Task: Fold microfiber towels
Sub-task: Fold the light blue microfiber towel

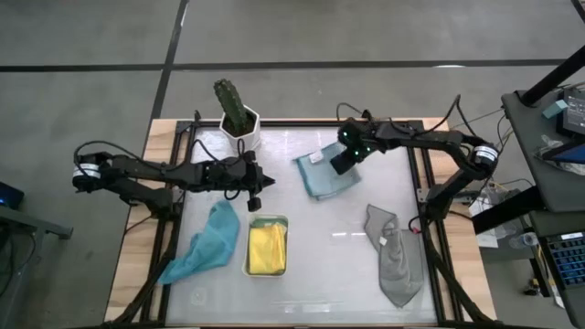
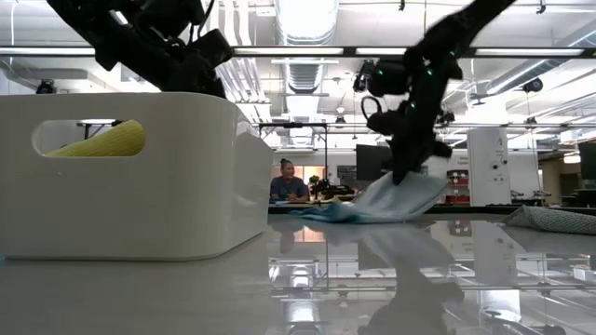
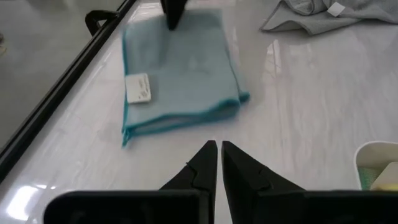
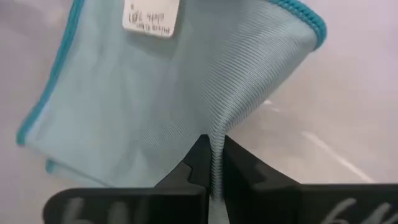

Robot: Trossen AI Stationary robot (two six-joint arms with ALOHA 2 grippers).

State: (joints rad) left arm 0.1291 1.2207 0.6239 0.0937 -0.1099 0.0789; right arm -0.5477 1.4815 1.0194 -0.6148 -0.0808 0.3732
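Note:
A folded light blue towel (image 1: 320, 174) lies on the table at the far middle, a white label on top (image 4: 152, 17). My right gripper (image 1: 340, 164) is shut on it at its right side. My left gripper (image 1: 257, 189) is shut and empty, hovering left of that towel, beyond the white tray (image 1: 267, 222). A yellow towel (image 1: 267, 249) lies in the tray. A teal towel (image 1: 206, 242) lies crumpled left of the tray. A grey towel (image 1: 395, 258) lies crumpled at the near right. The pale green towel shows a little in the tray. My right gripper pinches a gathered ridge of the light blue towel (image 4: 219, 134) between its two fingers, at the towel's right edge. The fingers come from above, slanting in from the table's right. That edge is drawn up to the fingers (image 2: 402, 181); the rest lies on the table. One layer or several, I cannot tell.
A potted cactus in a white pot (image 1: 239, 114) stands at the far edge, left of the blue towel. A dark frame rail (image 3: 81, 56) runs along the table's far side. Bare tabletop (image 1: 329, 238) lies between the tray and the grey towel.

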